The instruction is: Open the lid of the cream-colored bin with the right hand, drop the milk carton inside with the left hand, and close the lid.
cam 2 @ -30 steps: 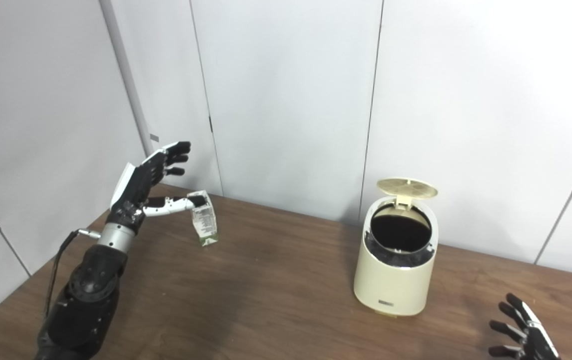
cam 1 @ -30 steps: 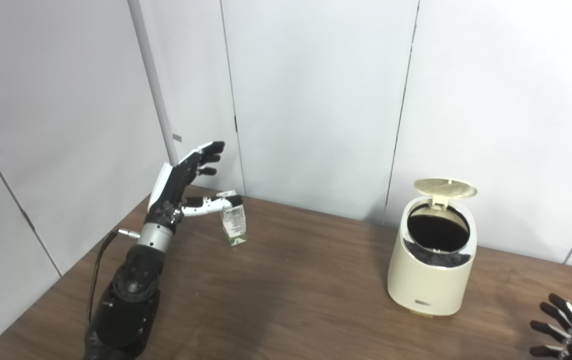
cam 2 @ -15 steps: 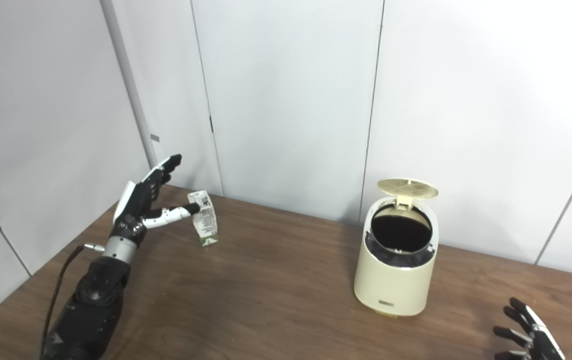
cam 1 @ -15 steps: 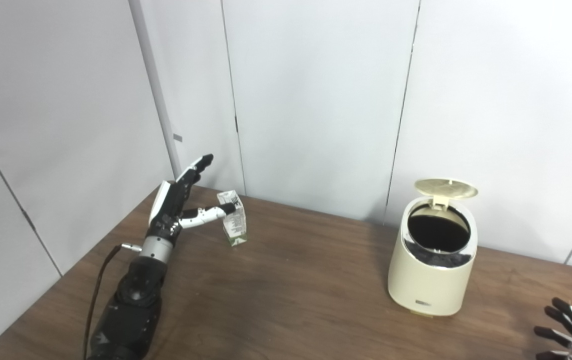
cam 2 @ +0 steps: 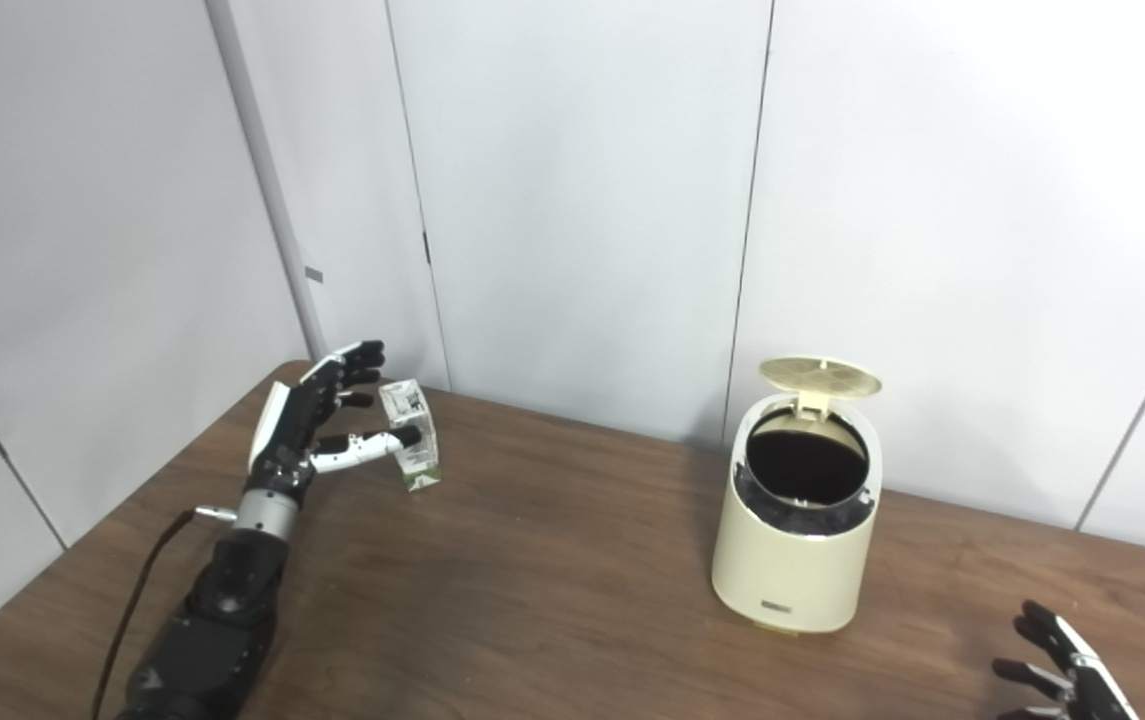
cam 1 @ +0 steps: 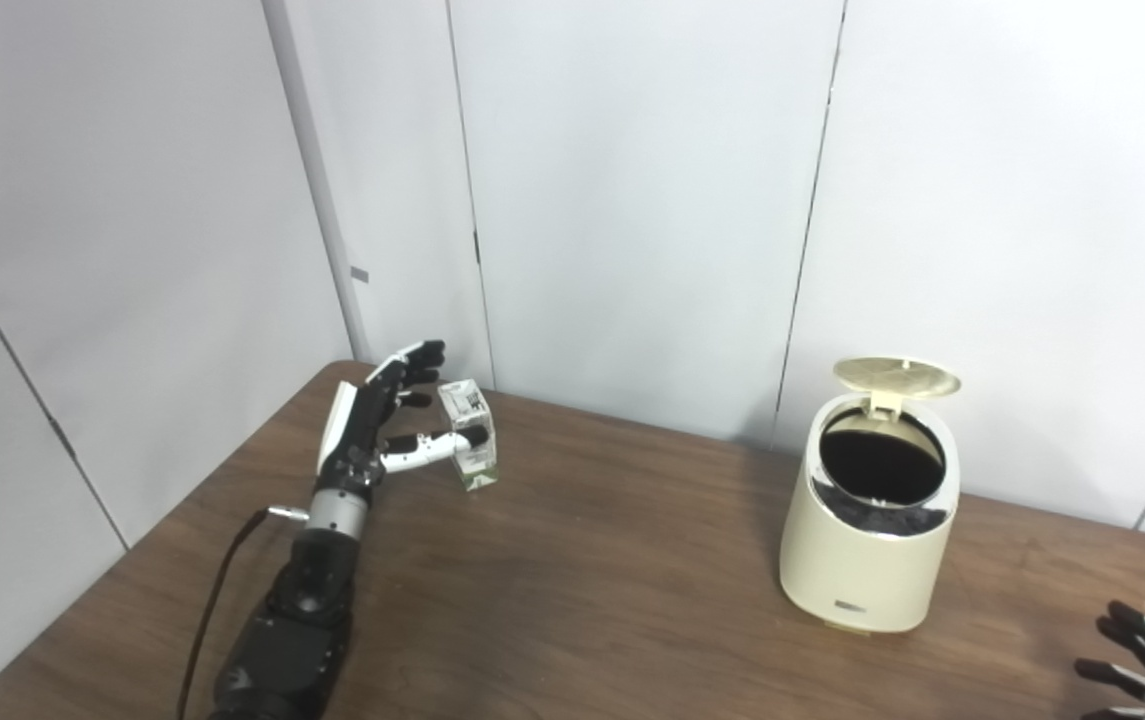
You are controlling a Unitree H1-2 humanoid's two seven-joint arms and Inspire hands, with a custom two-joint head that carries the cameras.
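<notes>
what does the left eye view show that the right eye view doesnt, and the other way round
Only the left eye view: more of the table's left end.
Only the right eye view: more wall to the right of the bin, and the ribbed underside of the raised lid.
Both: the left hand, fingers spread, thumb at the milk carton; the cream bin open; the right hand open at the bottom right corner.

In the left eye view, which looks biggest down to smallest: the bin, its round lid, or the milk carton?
1. Cream-colored bin, clearly largest.
2. Lid and milk carton look similar; the lid is seen edge-on and the carton stands farther off, so no ranking.
</notes>
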